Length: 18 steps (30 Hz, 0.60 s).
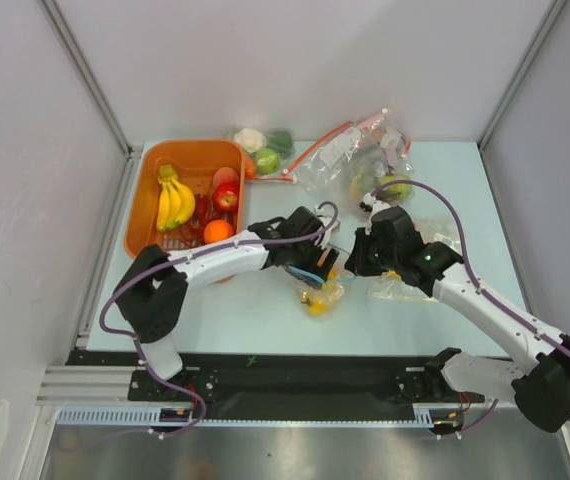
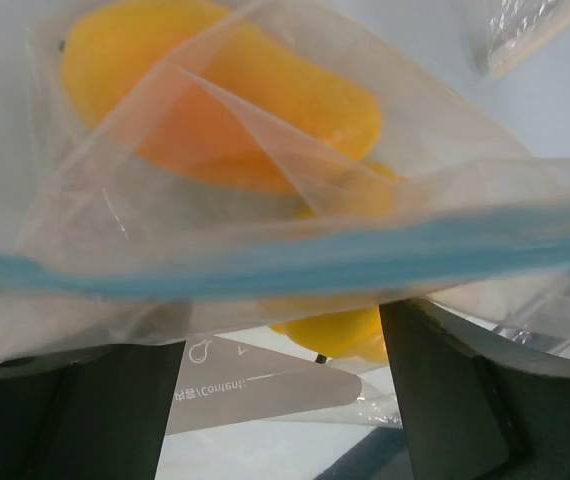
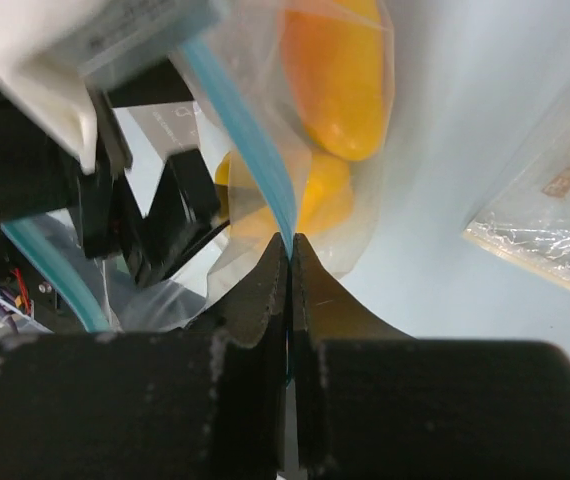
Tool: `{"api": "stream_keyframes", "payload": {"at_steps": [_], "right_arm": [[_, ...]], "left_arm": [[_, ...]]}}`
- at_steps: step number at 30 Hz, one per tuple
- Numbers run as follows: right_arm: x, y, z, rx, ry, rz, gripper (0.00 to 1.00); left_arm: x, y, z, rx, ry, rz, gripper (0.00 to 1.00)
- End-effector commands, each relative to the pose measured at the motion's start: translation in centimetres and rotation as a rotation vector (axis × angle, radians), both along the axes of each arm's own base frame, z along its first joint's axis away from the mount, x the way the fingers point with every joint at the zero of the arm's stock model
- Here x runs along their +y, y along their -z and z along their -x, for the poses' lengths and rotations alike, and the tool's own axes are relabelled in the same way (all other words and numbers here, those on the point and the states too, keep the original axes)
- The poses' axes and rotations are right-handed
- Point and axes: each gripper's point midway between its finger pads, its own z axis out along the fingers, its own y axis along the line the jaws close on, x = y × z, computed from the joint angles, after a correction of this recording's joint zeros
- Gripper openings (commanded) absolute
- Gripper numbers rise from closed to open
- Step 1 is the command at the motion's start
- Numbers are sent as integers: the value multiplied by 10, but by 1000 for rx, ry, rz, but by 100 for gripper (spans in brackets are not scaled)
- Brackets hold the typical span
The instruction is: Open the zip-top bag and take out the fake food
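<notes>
Zip-top bag sitting on the table between both arms, clear crinkly film bulging over yellow-orange fake food, right gripper pinching its teal zip strip (fingers pressed together), left gripper standing spread wide at the strip, orange basket sitting farther back.

The top view looks down from above and behind the robot, taking in the whole desk up to the far wall. Each wrist view sits very near and looks out past its own fingers: the left claw and the right claw. All three views share the zip-top bag at mid-desk. The right wrist view, facing left, also catches the left claw.
</notes>
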Motion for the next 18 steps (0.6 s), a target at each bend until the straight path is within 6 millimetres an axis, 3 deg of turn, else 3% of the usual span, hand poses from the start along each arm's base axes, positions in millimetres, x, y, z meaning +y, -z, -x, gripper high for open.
{"api": "stream_keyframes", "payload": {"at_steps": [1,8,18], "right_arm": [[-6,-13,-6,-32,54,-32,0],[-3,-15,-8,-42,54,-43,0],[13,-16,-5,-46,4,-66,0]], "left_arm": [[-12,-21,-14,2,-33,176,80],[-25,-23,-40,-8,-85,192,85],[-17,-6,-73,-9,-208,170,91]]}}
